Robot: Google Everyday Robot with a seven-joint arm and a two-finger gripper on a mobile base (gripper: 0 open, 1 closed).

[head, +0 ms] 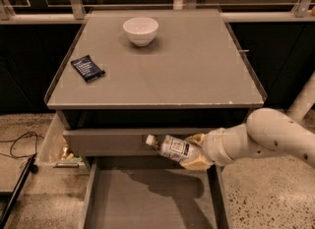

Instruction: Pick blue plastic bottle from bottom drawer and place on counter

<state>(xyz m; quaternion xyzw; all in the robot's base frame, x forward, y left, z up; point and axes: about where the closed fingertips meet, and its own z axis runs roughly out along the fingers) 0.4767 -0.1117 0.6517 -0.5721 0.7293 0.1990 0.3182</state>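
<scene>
The small clear plastic bottle with a white cap and a pale, dark-printed label (173, 147) is hanging in the air, lying nearly on its side with the cap pointing left and slightly up. It is sitting in front of the plain grey front of the upper drawer (106, 142) and above the rear part of the wide grey bottom drawer (147, 203), which is standing pulled out. The bottle is touching neither that drawer's flat floor nor the cabinet top.

The two-finger gripper with beige fingers (191, 151) is gripping the bottle's base end, one finger (197, 138) lying over it and the other (199, 164) under it. The bulky white robot arm (268, 134) is reaching in from the right. A dark shadow is falling on the drawer floor below them.

Above and behind the bottle, the large flat grey counter with a thin raised metal rim (187, 75) is carrying a round white bowl (141, 30) near its back edge and a dark blue flat snack packet (87, 68) toward its left side, the two well apart. A thin black cable (19, 142) is trailing across the speckled floor at the left.
</scene>
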